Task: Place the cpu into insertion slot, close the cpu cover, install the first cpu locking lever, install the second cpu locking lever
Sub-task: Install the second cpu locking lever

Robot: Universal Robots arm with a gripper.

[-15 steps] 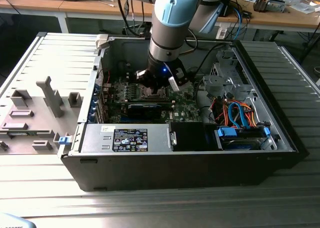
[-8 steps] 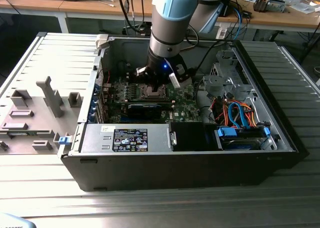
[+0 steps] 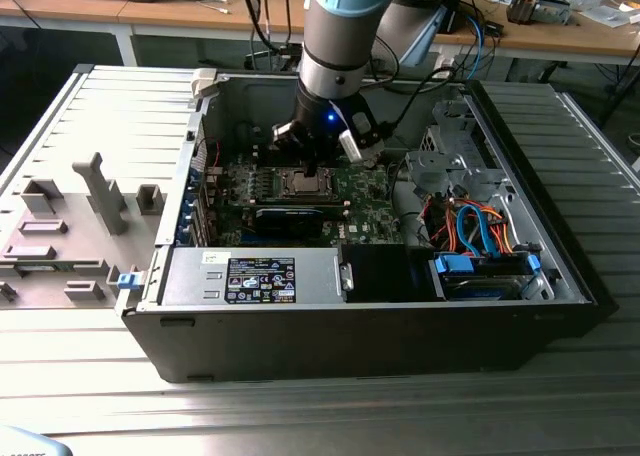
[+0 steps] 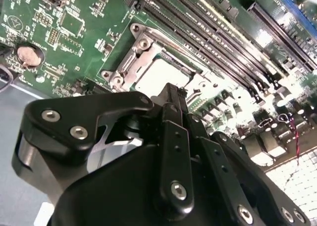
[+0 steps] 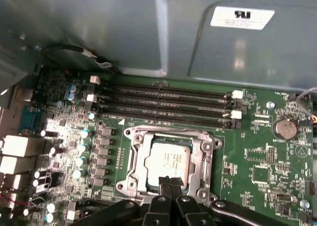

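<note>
The cpu (image 5: 167,160), a flat silver-grey square, lies in the insertion slot (image 5: 130,137) on the green motherboard. The cpu cover (image 5: 205,156), a silvery frame with a cut-out centre, lies flat around the chip. My gripper (image 5: 171,182) hangs just over the edge of the chip, its two black fingers pressed together with nothing seen between them. In the second wrist view the fingertips (image 4: 171,94) stand at the edge of the cpu (image 4: 161,73) and the cover (image 4: 132,57). In the exterior view the gripper (image 3: 310,166) sits low inside the open computer case, directly above the slot (image 3: 302,184).
Long black memory slots (image 5: 163,104) run beside the socket, and a coin battery (image 5: 285,129) lies nearby. A black expansion card (image 3: 290,216), the power supply (image 3: 250,276) and a drive cage with blue and orange cables (image 3: 480,236) crowd the case. A grey fixture plate (image 3: 70,226) lies at the exterior view's left.
</note>
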